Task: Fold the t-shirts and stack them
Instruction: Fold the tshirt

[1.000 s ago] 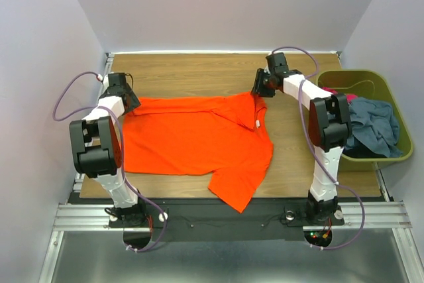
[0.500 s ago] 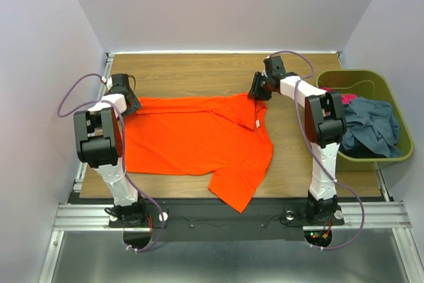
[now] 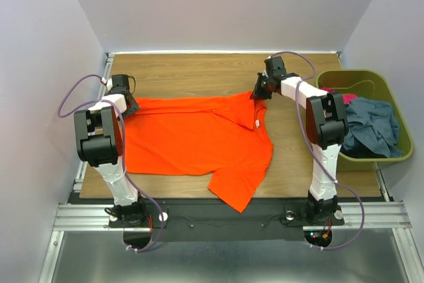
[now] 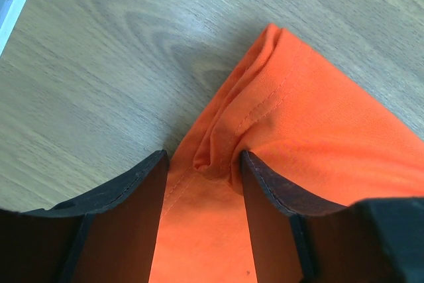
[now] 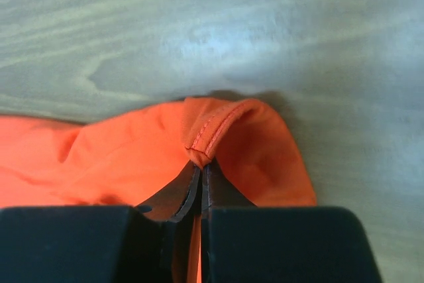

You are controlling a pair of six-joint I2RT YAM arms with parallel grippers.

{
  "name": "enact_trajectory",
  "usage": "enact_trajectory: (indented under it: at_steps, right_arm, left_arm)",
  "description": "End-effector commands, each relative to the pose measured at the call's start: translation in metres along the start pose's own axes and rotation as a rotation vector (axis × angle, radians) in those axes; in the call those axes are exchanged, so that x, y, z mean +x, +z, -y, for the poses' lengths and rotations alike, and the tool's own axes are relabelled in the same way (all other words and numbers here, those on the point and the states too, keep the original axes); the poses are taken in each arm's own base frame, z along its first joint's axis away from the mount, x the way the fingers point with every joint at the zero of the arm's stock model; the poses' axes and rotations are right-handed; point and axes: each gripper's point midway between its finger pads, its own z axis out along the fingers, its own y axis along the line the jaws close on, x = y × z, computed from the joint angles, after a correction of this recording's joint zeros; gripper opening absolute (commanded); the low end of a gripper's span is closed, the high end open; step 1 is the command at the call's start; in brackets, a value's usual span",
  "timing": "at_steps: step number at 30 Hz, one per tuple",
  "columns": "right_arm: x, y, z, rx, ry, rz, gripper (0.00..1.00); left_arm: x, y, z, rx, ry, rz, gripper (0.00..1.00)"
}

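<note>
Bright orange short-sleeved cloth t-shirt lay spread flat on the wood-grain table, long axis left to right, one sleeve hanging toward the near edge, white neck label showing near the right end.

Right gripper was at the far right corner of the shirt. Its fingers were pressed together with a stitched hem fold pinched between the tips; the cloth peaked up into a small tent there.

Left gripper was at the far left corner. Fingers stood apart, straddling a bunched ridge of hem that rose between them. The pads touched or nearly touched the fabric, but a firm pinch was not evident (grip judged incomplete).

Handling, as judgement: the fabric looked thin, light and limp, creasing readily at both corners. It should drape and sag between the two hold points and offer no stiffness for pushing. The doubled, stitched hem corners looked like the best places to take hold, being thicker and less likely to slip out than a single layer. Lifting on one secured corner alone would likely skew the shirt.

Olive-green plastic tub sat on the table's right end, overlapping the edge. Inside were a slate blue-grey crumpled shirt on top and a magenta-pink shirt, only an edge visible at the far rim. Both were unfolded.
</note>
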Motion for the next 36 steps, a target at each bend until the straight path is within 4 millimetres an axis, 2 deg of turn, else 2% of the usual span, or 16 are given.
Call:
enact_trajectory:
  at_steps: [1, 8, 20, 28, 32, 36]
  right_arm:
    - [-0.023, -0.038, -0.015, -0.038, 0.02, 0.093, 0.03]
    - [-0.015, -0.057, -0.012, -0.042, 0.074, 0.094, 0.02]
    - [0.025, -0.058, 0.006, -0.01, 0.18, 0.016, 0.02]
    - [0.046, -0.044, 0.032, 0.043, 0.217, -0.011, 0.01]
    - [0.048, -0.043, 0.035, 0.048, 0.211, -0.006, 0.12]
    - [0.045, -0.043, 0.039, 0.053, 0.201, 0.003, 0.2]
  left_arm:
    - [-0.019, -0.004, -0.004, -0.015, -0.026, 0.049, 0.58]
    - [-0.016, -0.003, -0.005, -0.013, -0.03, 0.04, 0.58]
    - [-0.016, -0.004, -0.003, -0.005, -0.036, 0.038, 0.58]
    - [-0.019, -0.009, -0.003, 0.0, -0.038, 0.047, 0.59]
    - [-0.034, -0.024, 0.001, 0.029, -0.056, 0.087, 0.63]
    - [-0.049, -0.04, 0.007, 0.071, -0.084, 0.119, 0.72]
